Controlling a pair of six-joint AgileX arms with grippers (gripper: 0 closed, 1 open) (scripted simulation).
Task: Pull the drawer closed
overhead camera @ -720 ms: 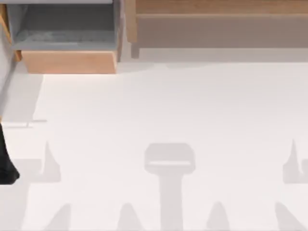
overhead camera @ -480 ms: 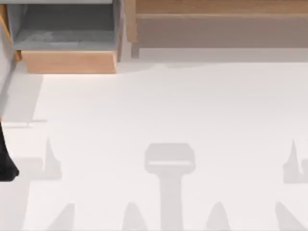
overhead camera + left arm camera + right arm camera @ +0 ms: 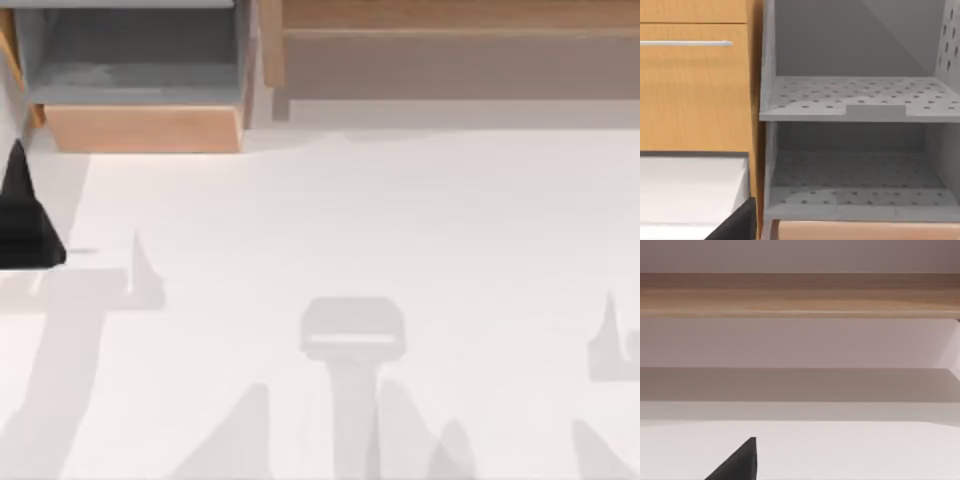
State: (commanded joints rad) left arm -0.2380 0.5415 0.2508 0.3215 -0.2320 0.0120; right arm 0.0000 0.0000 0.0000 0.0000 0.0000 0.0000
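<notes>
Jaws unreadable — left gripper [image 3: 22, 215] near open drawer [image 3: 143, 128], white inside

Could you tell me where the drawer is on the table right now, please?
In the top view, the drawer sits pulled open at the left edge, almost wholly out of view, just left of the grey shelf unit, with the left gripper hovering nearby at the left edge.

The drawer [image 3: 140, 85] sat at the top view's left edge, standing open, its white inner floor exposed in the left wrist view.
</notes>
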